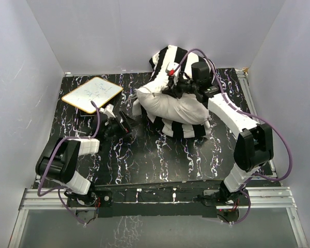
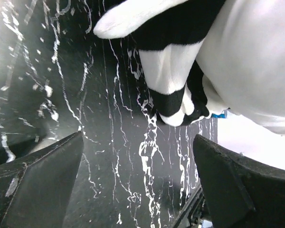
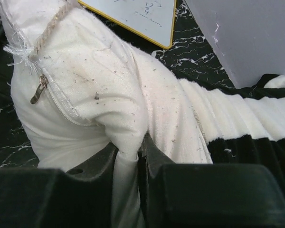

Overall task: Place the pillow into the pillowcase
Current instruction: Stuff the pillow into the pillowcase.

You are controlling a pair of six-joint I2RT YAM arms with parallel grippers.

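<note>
Lint-flecked white pillow (image 3: 109, 85) lies on striped pillowcase (image 1: 168, 57)

pillow (image 1: 170, 106) lying on pillowcase (image 1: 168, 56), seemingly partly inside, whiteboard (image 1: 92, 94) left

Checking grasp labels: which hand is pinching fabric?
The right hand, shut on a fold of the white pillow; the left hand hangs open, holding nothing.

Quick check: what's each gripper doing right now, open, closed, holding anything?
Left gripper: open, holding nothing.
Right gripper: closed, pinching a fold of the pillow.
</note>
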